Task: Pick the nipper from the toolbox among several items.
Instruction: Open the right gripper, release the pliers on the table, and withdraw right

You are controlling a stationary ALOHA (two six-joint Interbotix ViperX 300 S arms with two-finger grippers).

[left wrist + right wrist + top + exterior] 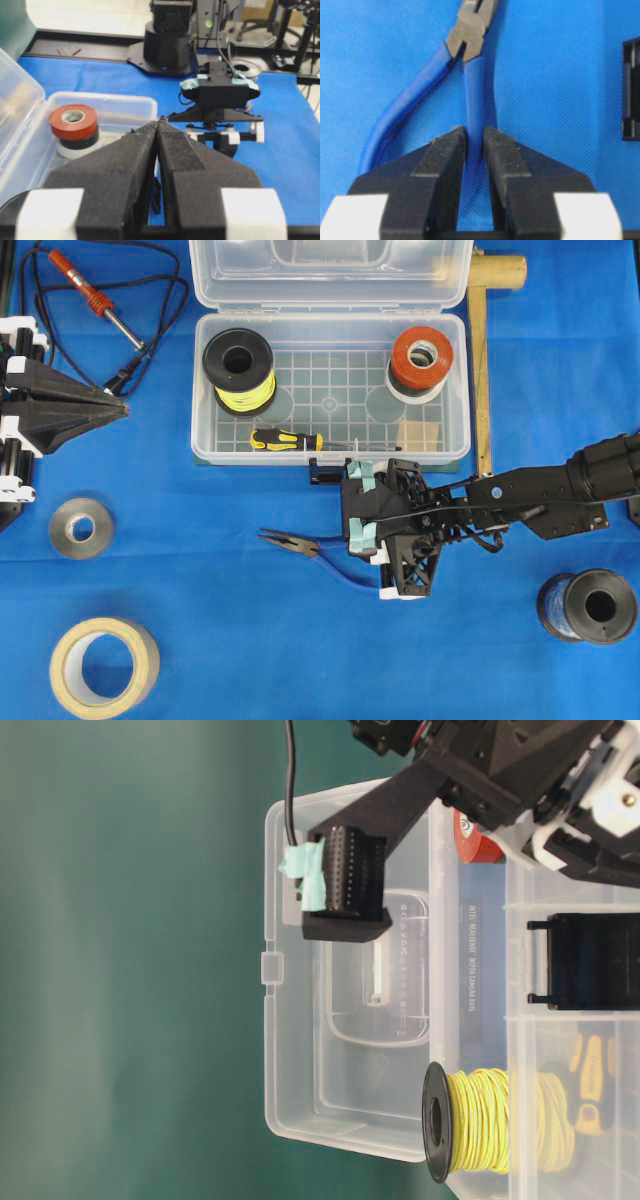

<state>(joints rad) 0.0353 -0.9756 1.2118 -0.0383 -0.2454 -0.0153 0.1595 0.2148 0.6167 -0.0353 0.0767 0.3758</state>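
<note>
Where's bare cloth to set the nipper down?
Free: blue cloth between the grey tape roll, the blue-handled nipper and the beige tape roll; also bottom centre, left of the dark wire spool. Crowded: the clear plastic toolbox front, by the right gripper.

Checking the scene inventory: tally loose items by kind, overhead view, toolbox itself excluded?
Tape rolls: 5
Wire spools: 2
Screwdriver: 1
Nipper: 1
Soldering iron: 1
Wooden mallet: 1
Wooden block: 1
Total: 12

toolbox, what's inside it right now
Inside the toolbox: a yellow wire spool, a stack of tape rolls with red on top, a yellow-and-black screwdriver and a small tan block. The nipper lies outside on the cloth.
</note>
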